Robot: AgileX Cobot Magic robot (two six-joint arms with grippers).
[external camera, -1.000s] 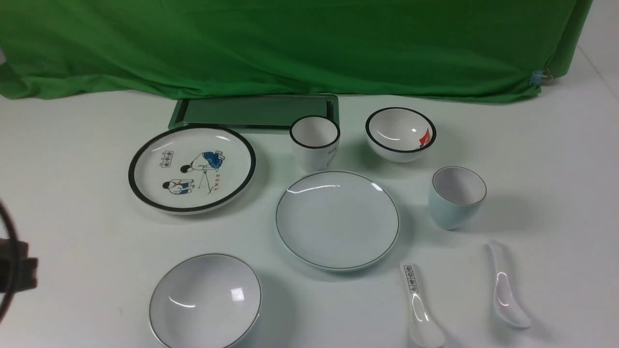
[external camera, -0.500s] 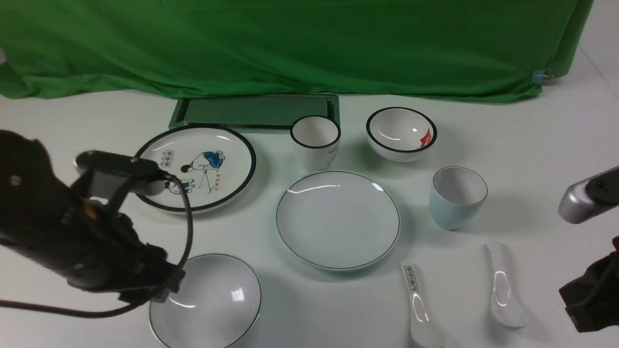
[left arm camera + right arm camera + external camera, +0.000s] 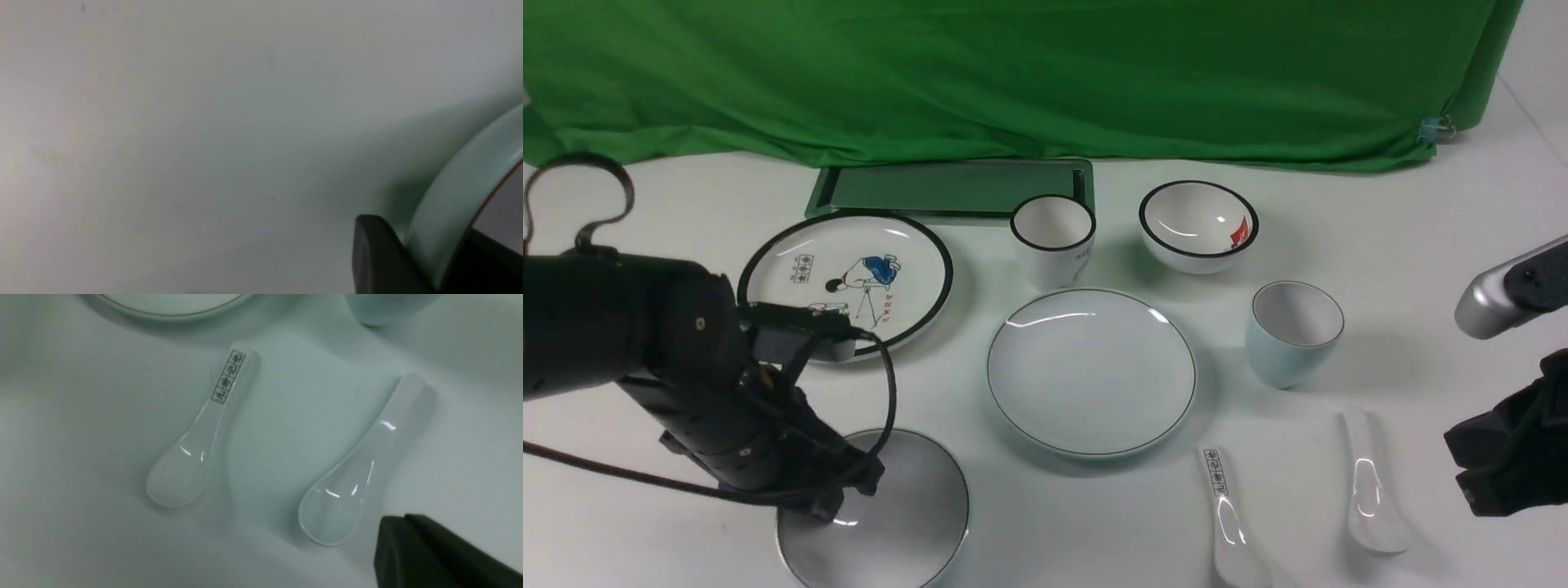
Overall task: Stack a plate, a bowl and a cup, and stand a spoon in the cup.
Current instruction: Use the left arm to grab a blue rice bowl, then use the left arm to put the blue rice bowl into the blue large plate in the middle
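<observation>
The left gripper is down on the plain pale bluish-white bowl with a thin dark rim line at the front left of the white table. One black finger sits outside the wall and one inside, closing on the rim. The plain pale round plate lies at centre, with the light-blue handleless cup upright to its right. The right gripper, clenched and empty, hovers just beside the glossy white ceramic spoon, which lies flat near a white spoon with a printed handle.
</observation>
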